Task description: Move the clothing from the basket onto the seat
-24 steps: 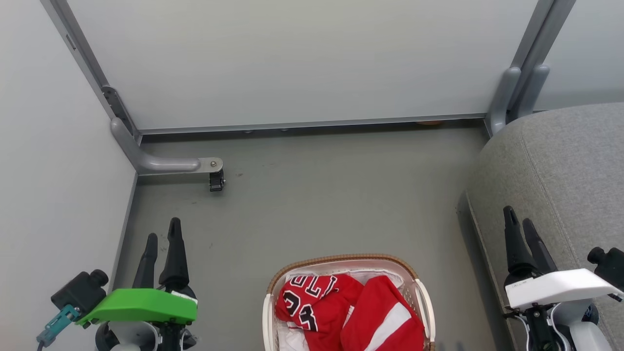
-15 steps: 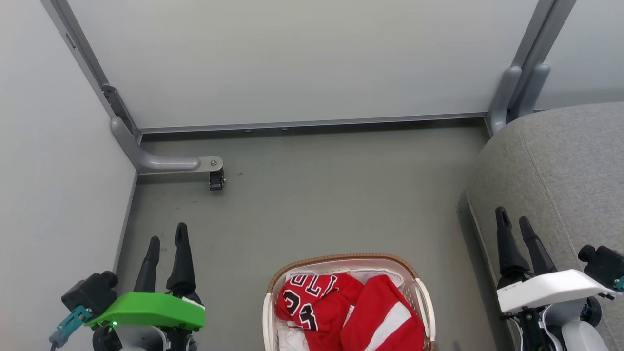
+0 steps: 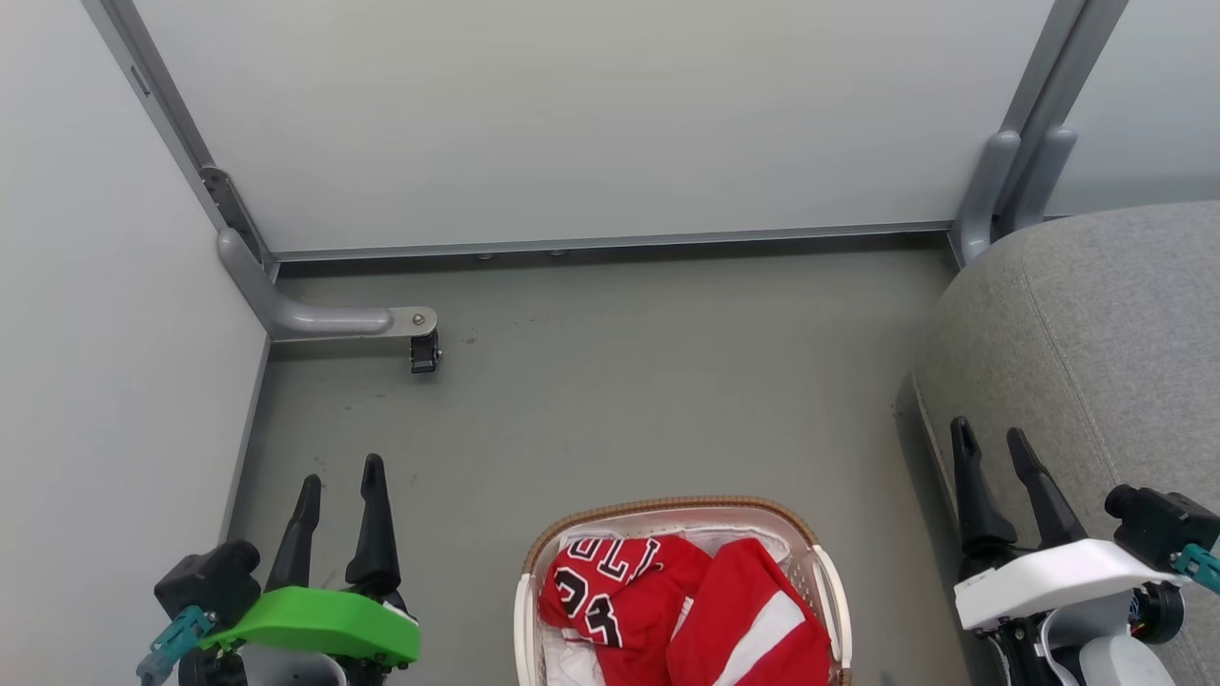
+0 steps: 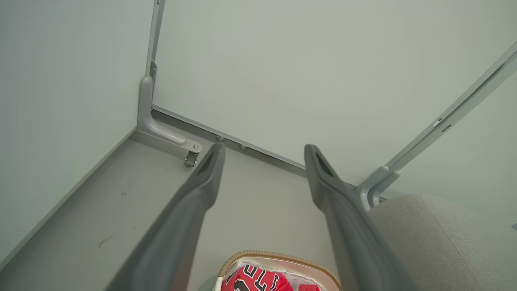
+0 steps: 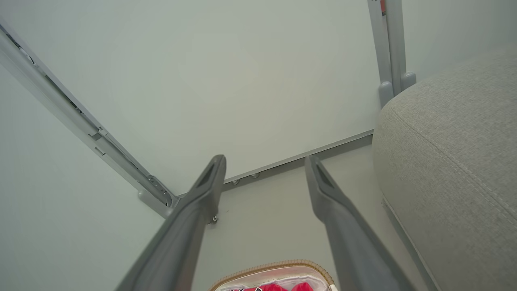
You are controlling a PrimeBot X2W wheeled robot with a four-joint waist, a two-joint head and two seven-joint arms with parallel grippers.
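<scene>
In one basket (image 3: 667, 502): one jersey (image 3: 610, 583), one shorts (image 3: 753, 615).

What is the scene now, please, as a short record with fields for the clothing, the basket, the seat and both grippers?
basket: on the floor, in front of the robot
clothing: red garments, all lying in the basket
seat: grey cushion on the robot's right, no clothing on its visible part
left gripper: fingers open, holding nothing
right gripper: fingers open, holding nothing, by the seat's edge
progress: nothing moved yet
</scene>
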